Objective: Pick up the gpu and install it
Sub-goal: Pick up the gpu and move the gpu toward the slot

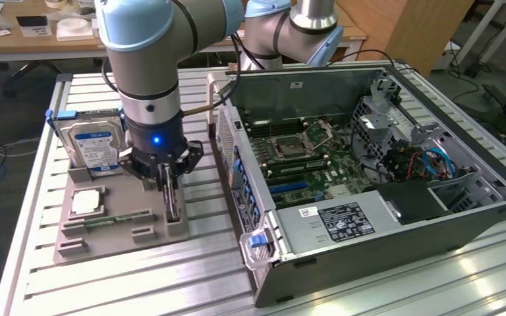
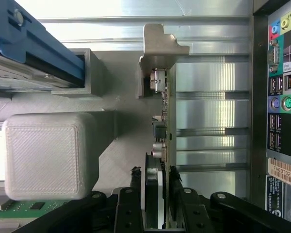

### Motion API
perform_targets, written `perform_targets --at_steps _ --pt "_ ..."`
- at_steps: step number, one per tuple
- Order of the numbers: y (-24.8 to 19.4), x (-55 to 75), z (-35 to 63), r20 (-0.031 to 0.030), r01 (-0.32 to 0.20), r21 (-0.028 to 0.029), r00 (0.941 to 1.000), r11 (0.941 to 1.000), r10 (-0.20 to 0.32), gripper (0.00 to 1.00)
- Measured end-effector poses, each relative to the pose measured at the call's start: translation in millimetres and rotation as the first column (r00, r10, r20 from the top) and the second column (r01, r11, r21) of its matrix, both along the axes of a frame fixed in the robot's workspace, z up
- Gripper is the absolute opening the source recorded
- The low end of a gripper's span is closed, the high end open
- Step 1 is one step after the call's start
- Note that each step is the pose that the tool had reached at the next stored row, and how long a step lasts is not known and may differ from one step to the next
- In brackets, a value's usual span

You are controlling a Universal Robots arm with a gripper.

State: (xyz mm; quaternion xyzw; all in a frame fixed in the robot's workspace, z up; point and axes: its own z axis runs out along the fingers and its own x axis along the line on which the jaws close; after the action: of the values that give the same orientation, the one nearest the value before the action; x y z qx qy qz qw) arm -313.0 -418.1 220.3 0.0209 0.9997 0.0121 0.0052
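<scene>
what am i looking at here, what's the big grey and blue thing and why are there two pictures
The grey and blue thing is a robot arm with a gripper at its tip. The exterior view comes from a camera standing off the arm. The wrist view comes from a camera on the arm, looking along the gripper.

On the slatted metal table sit a grey parts tray and an open computer case. The tray holds an upright hard drive, a square chip, a green memory stick and the gpu, a thin card standing on edge.

The gripper hangs over the gpu with its fingers either side. They have closed on the card, so it's clamped.
</scene>
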Motion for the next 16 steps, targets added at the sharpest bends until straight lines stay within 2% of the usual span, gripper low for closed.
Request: perform_targets --at_steps 4,5,16 --pt "0.0 1.3 0.0 -0.0001 0.0 0.0 1.0 1.0 0.0 0.32" --pt "0.0 1.7 0.0 -0.0001 0.0 -0.0001 1.0 1.0 0.0 0.28" --pt "0.0 3.2 -0.3 0.0 0.0 -0.0001 1.0 1.0 0.0 0.27"
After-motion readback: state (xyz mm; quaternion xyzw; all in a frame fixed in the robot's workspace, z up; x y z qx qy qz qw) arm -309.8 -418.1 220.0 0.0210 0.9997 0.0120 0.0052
